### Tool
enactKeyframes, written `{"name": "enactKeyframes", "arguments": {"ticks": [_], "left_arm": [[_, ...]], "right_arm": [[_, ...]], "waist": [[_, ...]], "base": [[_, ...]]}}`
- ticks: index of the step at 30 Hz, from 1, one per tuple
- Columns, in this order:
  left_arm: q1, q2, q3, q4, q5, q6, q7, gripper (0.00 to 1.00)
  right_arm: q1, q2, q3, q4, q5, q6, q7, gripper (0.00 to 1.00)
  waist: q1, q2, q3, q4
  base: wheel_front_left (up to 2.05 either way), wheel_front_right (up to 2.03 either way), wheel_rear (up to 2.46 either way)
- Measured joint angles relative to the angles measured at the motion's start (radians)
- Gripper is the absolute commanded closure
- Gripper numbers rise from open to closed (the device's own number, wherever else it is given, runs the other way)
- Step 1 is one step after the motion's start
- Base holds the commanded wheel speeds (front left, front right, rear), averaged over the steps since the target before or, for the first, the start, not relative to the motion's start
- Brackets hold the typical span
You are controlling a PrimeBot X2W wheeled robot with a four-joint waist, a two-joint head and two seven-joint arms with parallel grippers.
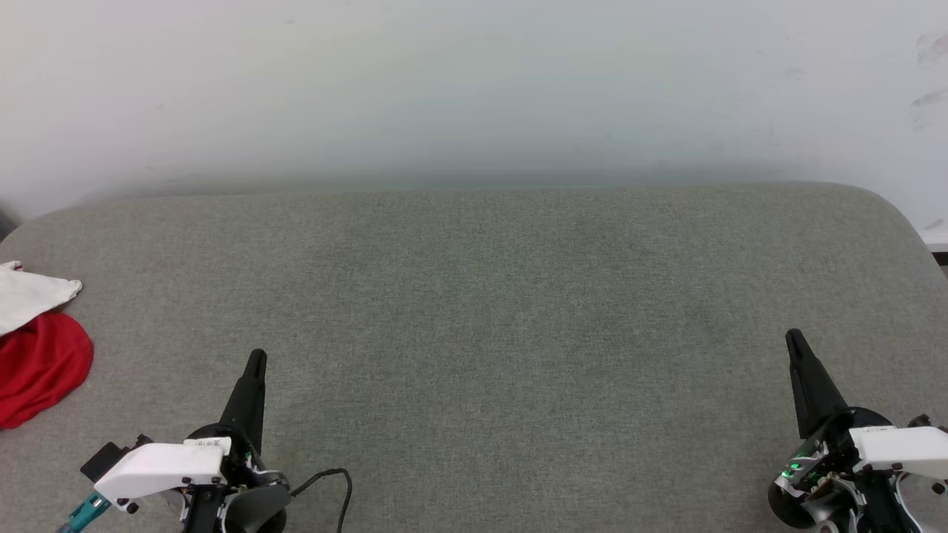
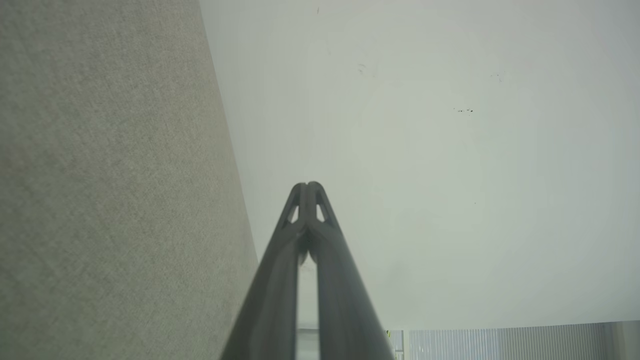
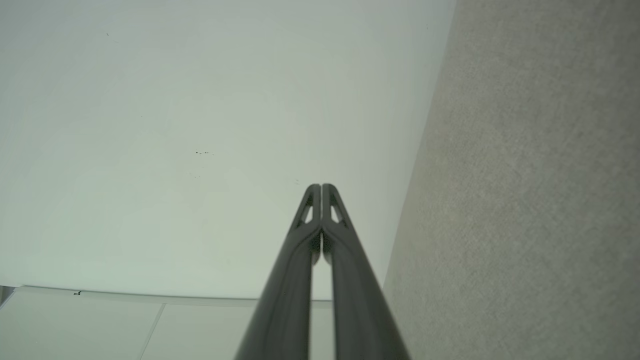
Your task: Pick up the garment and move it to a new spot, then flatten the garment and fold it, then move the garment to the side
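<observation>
Grey cushion [image 1: 474,296], garment [image 1: 38,374] (bunched) far left

Left gripper [image 1: 256,357] low left, fingers pressed together, right gripper [image 1: 794,337] low right, likewise

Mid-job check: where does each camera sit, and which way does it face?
Head view: from the head, forward and down on the grey fabric surface and pale wall; left gripper and right gripper shut; garment far left.
Left wrist view: along its shut fingers toward the wall, surface at left.
Right wrist view: along its shut fingers toward the wall, surface at right.
Shared: both wrist views see wall and surface.
</observation>
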Motion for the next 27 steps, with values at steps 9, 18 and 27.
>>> {"name": "enactKeyframes", "arguments": {"ticks": [9, 18, 27], "left_arm": [[0.000, 0.000, 0.000, 0.000, 0.000, 0.000, 0.000, 1.00], [0.000, 0.000, 0.000, 0.000, 0.000, 0.000, 0.000, 1.00], [0.049, -0.006, -0.009, 0.037, 0.002, 0.002, -0.013, 0.00]], "right_arm": [[0.000, 0.000, 0.000, 0.000, 0.000, 0.000, 0.000, 1.00], [0.000, 0.000, 0.000, 0.000, 0.000, 0.000, 0.000, 1.00], [0.050, 0.002, 0.003, 0.044, -0.002, 0.000, -0.012, 0.00]], "waist": [[0.0000, 0.0000, 0.000, 0.000], [0.0000, 0.0000, 0.000, 0.000], [0.0000, 0.0000, 0.000, 0.000]], "base": [[0.00, 0.00, 0.00], [0.00, 0.00, 0.00], [0.00, 0.00, 0.00]]}}
